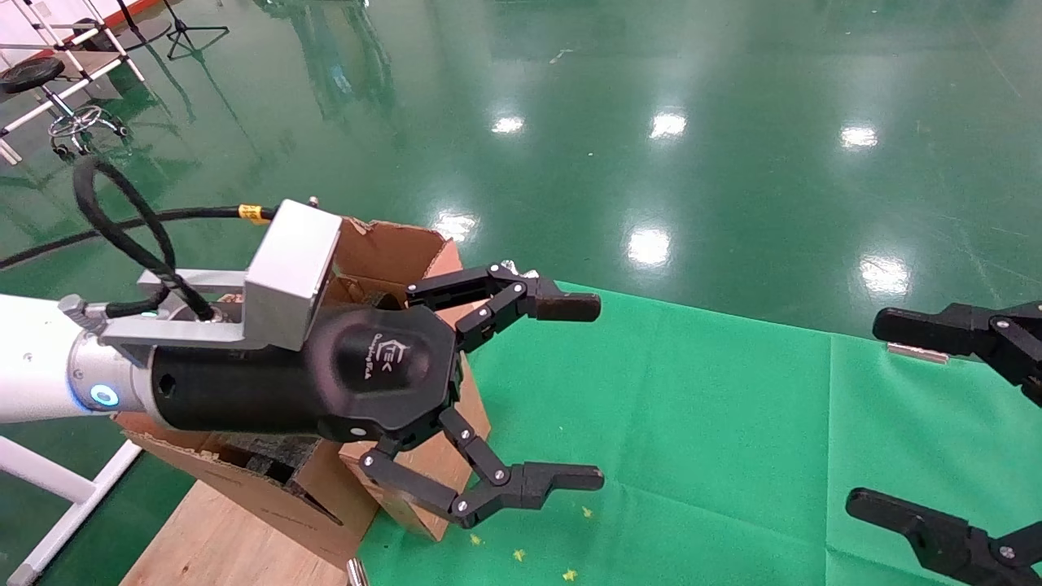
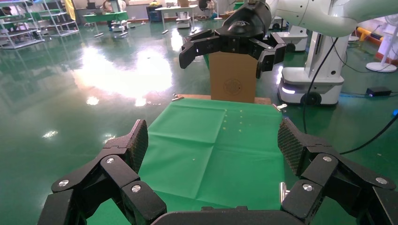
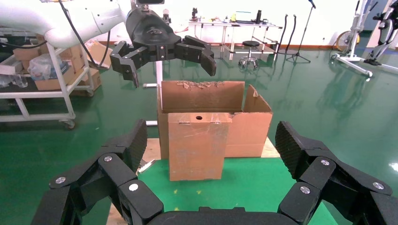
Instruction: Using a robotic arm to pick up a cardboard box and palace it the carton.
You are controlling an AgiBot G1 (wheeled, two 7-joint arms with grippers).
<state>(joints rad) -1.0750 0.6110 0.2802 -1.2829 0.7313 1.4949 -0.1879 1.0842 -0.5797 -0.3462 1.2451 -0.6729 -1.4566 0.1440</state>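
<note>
In the head view the left gripper (image 1: 574, 392) hangs spread wide and empty in front of the carton (image 1: 391, 248). It covers most of the box (image 1: 476, 403), which stands upright against the carton's front wall at the edge of the green surface (image 1: 692, 423). The right gripper (image 1: 875, 415) is parked well apart at the right edge, also released.

The left wrist view looks across the green surface to the right gripper, which hangs above another brown box (image 2: 233, 84) with a round mark.

The right wrist view shows the layout best. The box stands on end, its holed narrow side up, touching the carton, with the left gripper open above it.

The step is probably the grasp. The left gripper should come straight down with its fingers astride the box's slim faces, and close only once they are well past the top. The taped faces look slippery, so it needs a firm squeeze. The lift must clear the ragged flaps.
</note>
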